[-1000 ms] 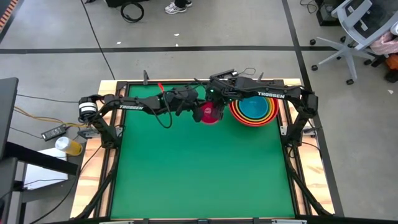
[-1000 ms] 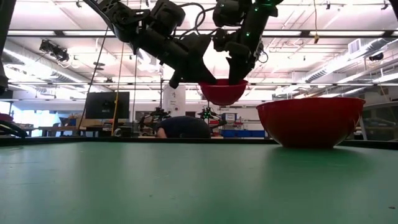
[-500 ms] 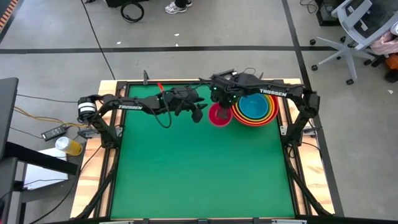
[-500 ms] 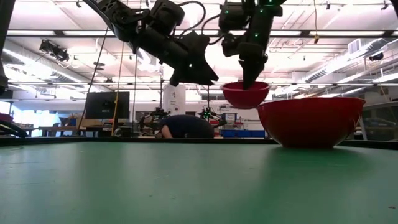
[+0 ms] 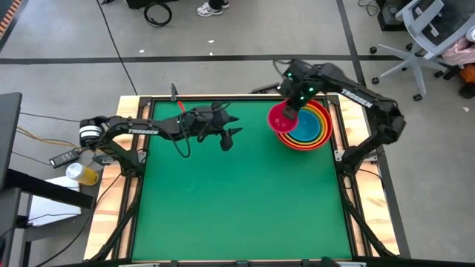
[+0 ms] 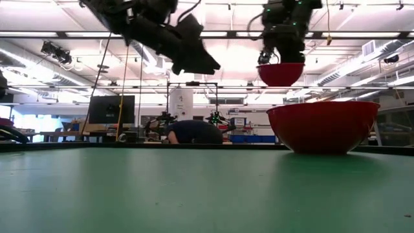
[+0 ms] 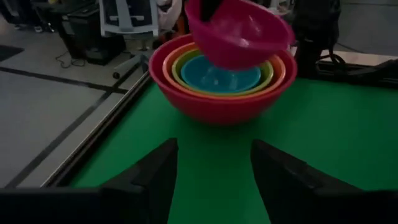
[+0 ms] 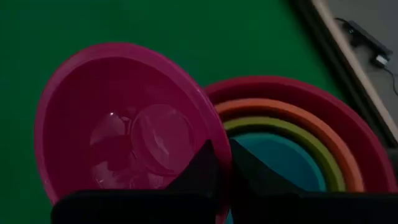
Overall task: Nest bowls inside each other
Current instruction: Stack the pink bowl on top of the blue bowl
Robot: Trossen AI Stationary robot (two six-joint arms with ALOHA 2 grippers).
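Note:
A small magenta-pink bowl (image 5: 279,119) hangs in the air over the left rim of a nested stack (image 5: 306,127). That stack rests on its base at the table's far right: a red bowl (image 6: 323,126) outermost, then orange, yellow-green and light blue (image 7: 219,73) inside it. My right gripper (image 8: 222,163) is shut on the magenta bowl (image 8: 124,124). My left gripper (image 5: 231,138) stands open to the left of the stack, level with the magenta bowl (image 7: 239,31) and apart from it, nothing between its fingers (image 7: 155,180). My right gripper pinches the magenta bowl's rim (image 8: 212,129) on the side toward the stack, one finger inside the bowl and one outside. The fingers come from above, pointing steeply down. The bowl hangs below them mouth up, slightly tilted, lifted clear of the table and the stack (image 6: 280,73).
The green table top (image 5: 237,208) stretches bare across the middle and near half. A wooden frame (image 5: 338,159) borders the table close beside the stack. In the low view a person (image 6: 187,133) bends down beyond the far edge.
My left gripper has let go of the magenta bowl. My right gripper has taken hold of the bowl's rim and carried it up and toward the right, to above the stack's left rim.

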